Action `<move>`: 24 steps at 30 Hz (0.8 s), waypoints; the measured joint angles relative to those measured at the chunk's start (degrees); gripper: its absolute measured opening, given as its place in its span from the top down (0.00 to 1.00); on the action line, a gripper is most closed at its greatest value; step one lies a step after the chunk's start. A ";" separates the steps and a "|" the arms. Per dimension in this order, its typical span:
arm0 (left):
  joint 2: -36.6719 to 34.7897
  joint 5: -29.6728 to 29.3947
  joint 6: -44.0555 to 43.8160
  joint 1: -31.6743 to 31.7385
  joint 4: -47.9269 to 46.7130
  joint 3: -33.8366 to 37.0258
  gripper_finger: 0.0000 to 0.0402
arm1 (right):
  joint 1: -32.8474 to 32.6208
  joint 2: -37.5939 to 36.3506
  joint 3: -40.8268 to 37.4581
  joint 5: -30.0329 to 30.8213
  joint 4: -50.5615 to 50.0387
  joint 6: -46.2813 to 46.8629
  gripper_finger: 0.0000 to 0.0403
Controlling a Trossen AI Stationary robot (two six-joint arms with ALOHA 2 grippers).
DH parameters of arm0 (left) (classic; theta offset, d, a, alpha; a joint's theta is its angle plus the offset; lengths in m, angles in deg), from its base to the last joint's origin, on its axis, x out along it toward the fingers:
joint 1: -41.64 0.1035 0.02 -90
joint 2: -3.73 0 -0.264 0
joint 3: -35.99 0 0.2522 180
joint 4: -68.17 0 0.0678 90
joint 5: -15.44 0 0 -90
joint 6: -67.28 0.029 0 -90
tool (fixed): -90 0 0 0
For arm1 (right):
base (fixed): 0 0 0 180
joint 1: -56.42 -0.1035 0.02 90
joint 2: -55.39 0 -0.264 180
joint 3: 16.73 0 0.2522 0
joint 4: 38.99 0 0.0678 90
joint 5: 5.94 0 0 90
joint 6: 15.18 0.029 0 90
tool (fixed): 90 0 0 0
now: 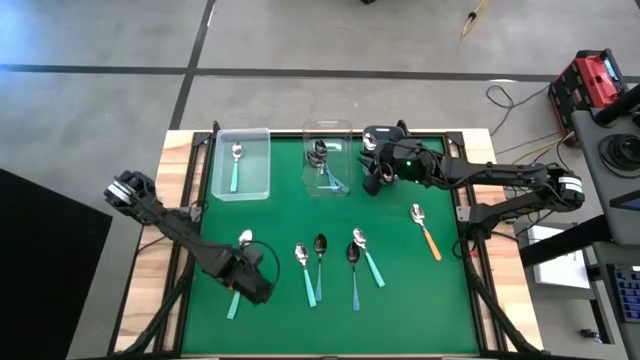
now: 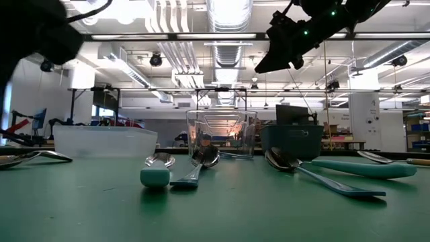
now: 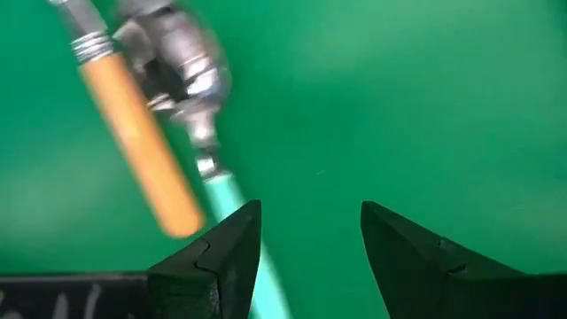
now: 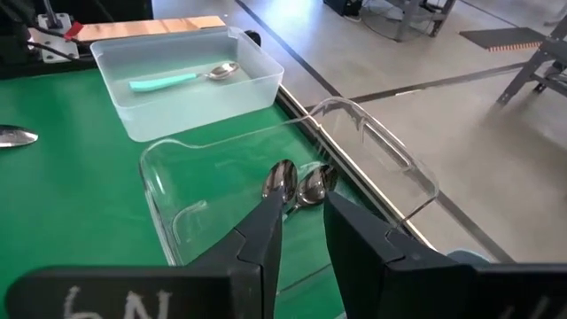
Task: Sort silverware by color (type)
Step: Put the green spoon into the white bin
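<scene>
Several spoons lie flat on the green mat [image 1: 400,290]: mint-handled ones [image 1: 305,272] [image 1: 368,256], dark-bowled blue ones [image 1: 319,265] [image 1: 354,276] and an orange one [image 1: 426,231]. My left gripper [image 3: 310,239] is open, low over the mat near its left near corner. A mint-handled spoon [image 3: 199,106] runs past one finger [image 3: 226,252]; an orange-handled spoon [image 3: 133,133] lies beside it. My right gripper [image 4: 303,232], slightly open and empty, hangs high [image 2: 289,40] beside the clear bin [image 4: 354,133], which holds two spoons [image 4: 297,182].
A frosted bin [image 1: 242,165] at the far left holds one mint-handled spoon [image 4: 182,78]. A dark bin [image 2: 292,141] stands at the far side, under my right arm. The mat's raised frame [image 1: 465,200] and wooden boards [image 1: 150,260] border the work area.
</scene>
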 joint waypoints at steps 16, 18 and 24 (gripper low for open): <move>4.88 1.55 -5.07 -3.04 -3.39 0.85 0.56 | -0.02 0.33 -0.05 -0.04 0.01 1.53 0.83; 5.39 1.53 -5.01 -3.04 -2.29 0.85 0.56 | -0.07 0.53 -0.08 -0.07 -0.11 1.59 0.83; 6.86 1.53 -4.90 -3.04 -1.80 0.85 0.56 | -0.39 2.05 -0.08 -0.17 -0.26 1.61 0.83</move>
